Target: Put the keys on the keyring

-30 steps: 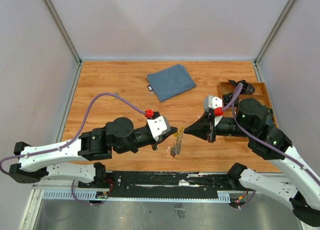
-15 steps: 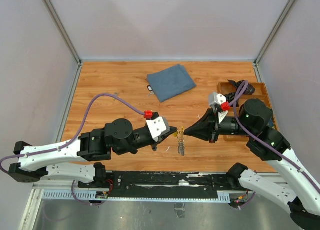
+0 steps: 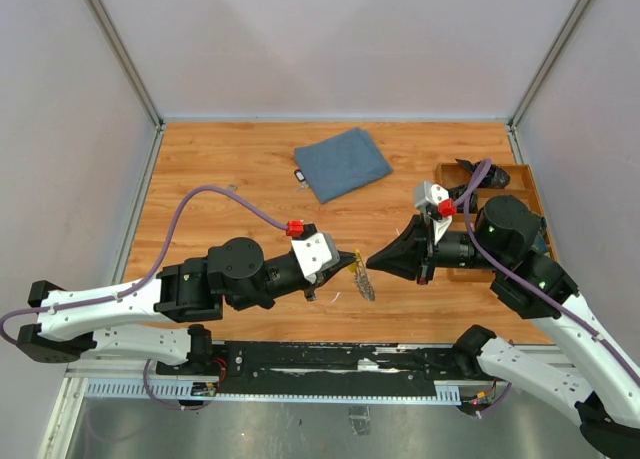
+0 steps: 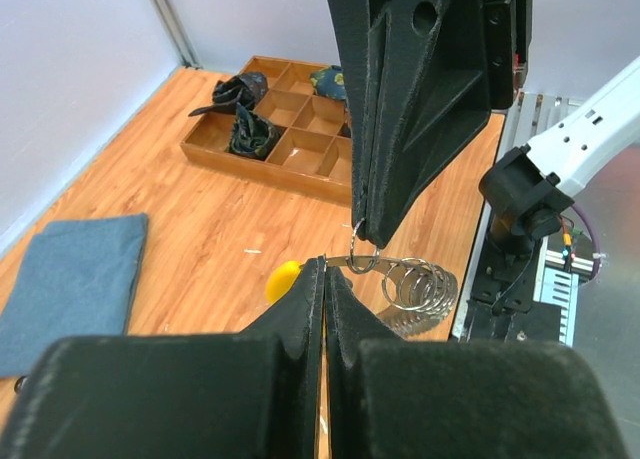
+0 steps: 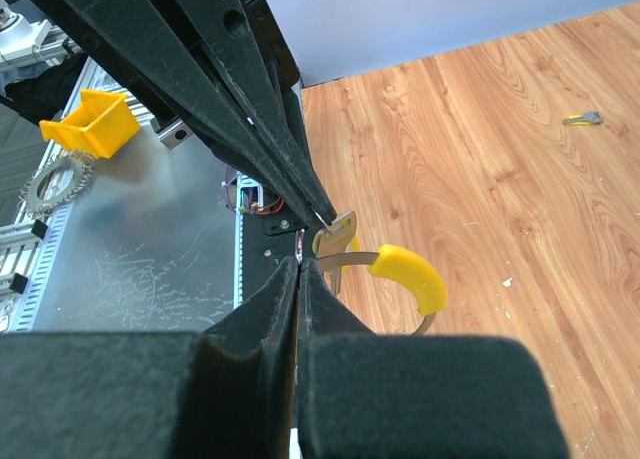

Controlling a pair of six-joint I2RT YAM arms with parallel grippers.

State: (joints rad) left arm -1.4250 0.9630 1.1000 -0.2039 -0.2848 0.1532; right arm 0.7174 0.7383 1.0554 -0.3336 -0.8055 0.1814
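Observation:
In the left wrist view my left gripper (image 4: 325, 267) is shut on the thin metal band of the keyring (image 4: 392, 261), which carries several small split rings (image 4: 420, 287). The right wrist view shows the keyring's yellow sleeve (image 5: 410, 276) and a brass-headed key (image 5: 336, 233) at the band's end. My right gripper (image 5: 298, 269) is shut, pinching that key's small ring (image 4: 362, 259) against the band. From above, the left gripper (image 3: 350, 260) and right gripper (image 3: 371, 261) meet tip to tip, with the bunch of keys (image 3: 365, 287) hanging below.
A folded blue cloth (image 3: 343, 164) lies at the back, with a small key (image 3: 299, 177) beside its left edge. A wooden compartment tray (image 3: 522, 182) holding dark items stands at the right. Another loose key (image 5: 582, 119) lies on the wood. A metal rail (image 3: 330, 364) runs along the near edge.
My right gripper has hardly moved from its place close to the left one. The hanging bunch has shifted right and now tilts.

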